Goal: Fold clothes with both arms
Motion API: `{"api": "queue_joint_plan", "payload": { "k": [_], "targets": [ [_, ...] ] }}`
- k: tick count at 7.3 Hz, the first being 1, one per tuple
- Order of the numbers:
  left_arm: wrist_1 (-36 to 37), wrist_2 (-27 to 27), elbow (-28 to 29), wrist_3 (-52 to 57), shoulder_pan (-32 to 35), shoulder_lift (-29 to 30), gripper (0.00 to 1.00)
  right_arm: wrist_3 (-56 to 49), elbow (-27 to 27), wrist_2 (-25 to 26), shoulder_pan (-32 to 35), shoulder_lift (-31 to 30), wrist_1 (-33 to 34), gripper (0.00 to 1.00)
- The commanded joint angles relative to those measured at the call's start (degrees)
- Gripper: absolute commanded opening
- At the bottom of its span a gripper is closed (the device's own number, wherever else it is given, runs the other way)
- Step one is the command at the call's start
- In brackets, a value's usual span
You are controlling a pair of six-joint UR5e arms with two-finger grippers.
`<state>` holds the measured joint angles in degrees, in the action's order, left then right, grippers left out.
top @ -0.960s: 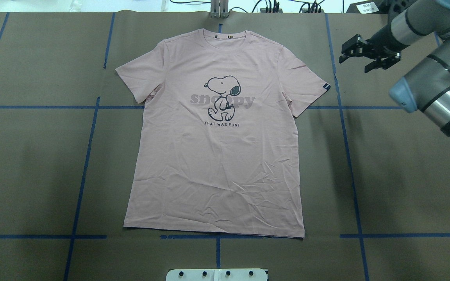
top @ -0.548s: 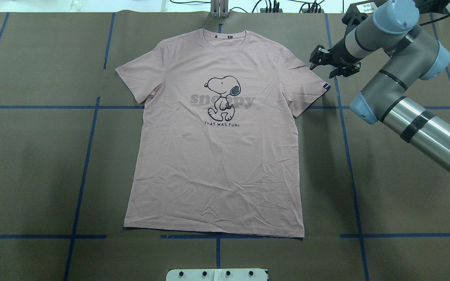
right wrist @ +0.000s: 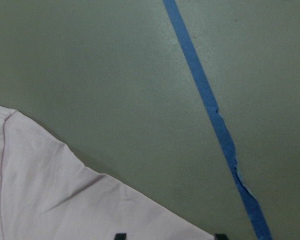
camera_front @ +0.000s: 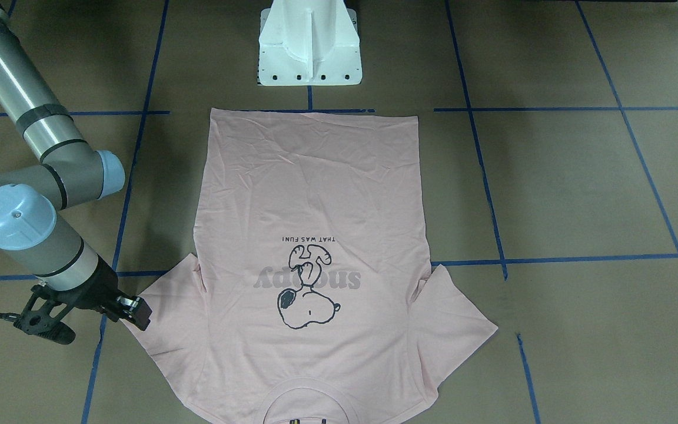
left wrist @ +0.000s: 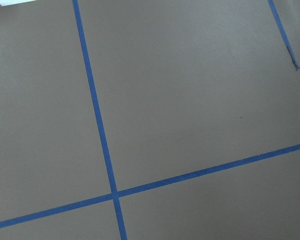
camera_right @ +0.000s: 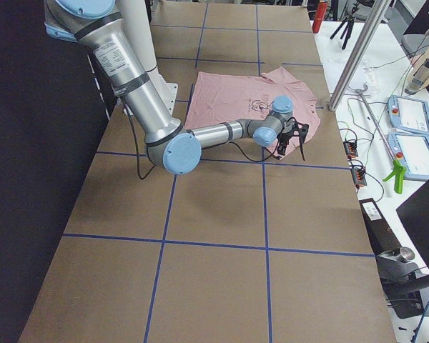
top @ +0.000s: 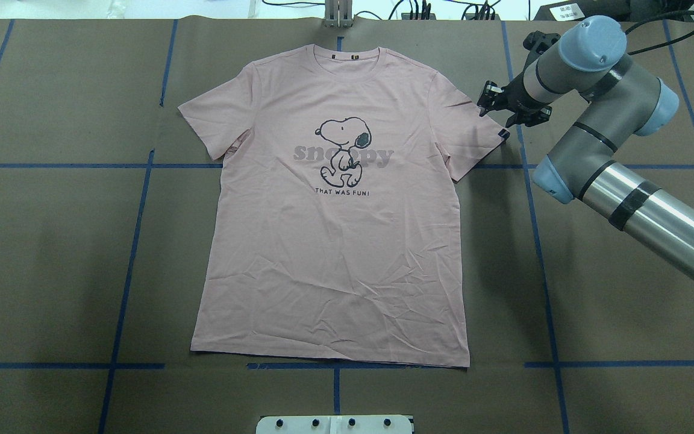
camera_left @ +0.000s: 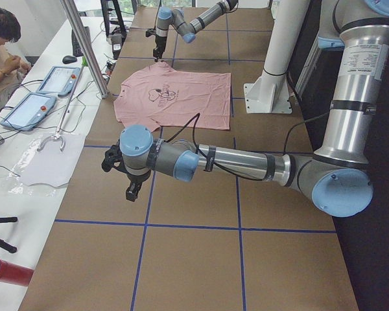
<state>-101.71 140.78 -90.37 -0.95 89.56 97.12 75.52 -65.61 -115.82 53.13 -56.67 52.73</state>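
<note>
The pale pink T-shirt (top: pixel 335 241) lies flat and face up on the brown table, collar away from the robot base; it also shows in the front view (camera_front: pixel 309 194). My right gripper (top: pixel 503 117) hangs over the end of the shirt's right-side sleeve, near the small black tag (top: pixel 505 134). In the right wrist view the two fingertips (right wrist: pixel 120 236) stand apart, open, with the sleeve edge (right wrist: pixel 50 195) between them. My left gripper (camera_left: pixel 126 175) shows only in the exterior left view, over bare table far from the shirt; I cannot tell if it is open or shut.
Blue tape lines (top: pixel 540 241) form a grid on the brown table cover. The white pedestal base (camera_front: pixel 309 53) stands at the shirt's hem side. A metal post (top: pixel 338 15) stands beyond the collar. An operator's bench with tablets (camera_left: pixel 39 97) runs along the far edge.
My right arm has swung left from the table's right side to the sleeve end and come down over it. The shirt has not moved.
</note>
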Motion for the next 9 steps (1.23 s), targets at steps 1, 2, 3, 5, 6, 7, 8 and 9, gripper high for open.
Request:
{"api": "queue_joint_plan", "payload": {
  "k": [1, 2, 3, 5, 6, 7, 8, 9],
  "targets": [
    [-0.2, 0.8, -0.1, -1.9, -0.1, 0.1, 1.00, 0.2, -0.3, -0.1, 0.0, -1.2, 0.1, 0.66],
    [-0.2, 0.9, -0.2, -2.0, 0.0, 0.1, 1.00, 0.2, -0.2, 0.0, 0.0, -1.6, 0.1, 0.66],
    [-0.2, 0.9, -0.2, -2.0, 0.0, 0.1, 1.00, 0.2, -0.2, 0.1, -0.2, -2.3, 0.1, 0.60],
    [-0.2, 1.0, -0.2, -2.0, -0.1, 0.1, 1.00, 0.2, -0.1, 0.1, -0.2, -2.3, 0.1, 0.27],
    [-0.2, 1.0, -0.2, -2.0, 0.0, 0.0, 1.00, 0.2, -0.1, 0.0, -0.2, -2.3, 0.1, 0.00],
    [-0.2, 1.0, -0.1, -2.0, 0.0, 0.1, 1.00, 0.3, 0.0, 0.1, -0.4, -2.0, 0.1, 0.00],
    [-0.2, 1.0, -0.1, -2.0, 0.0, 0.0, 1.00, 0.3, 0.0, 0.1, -0.4, -1.7, 0.2, 0.00],
    [-0.2, 1.0, -0.1, -2.0, 0.0, 0.0, 1.00, 1.0, 0.0, 0.1, -0.5, -1.0, 1.0, 0.00]
  ]
}}
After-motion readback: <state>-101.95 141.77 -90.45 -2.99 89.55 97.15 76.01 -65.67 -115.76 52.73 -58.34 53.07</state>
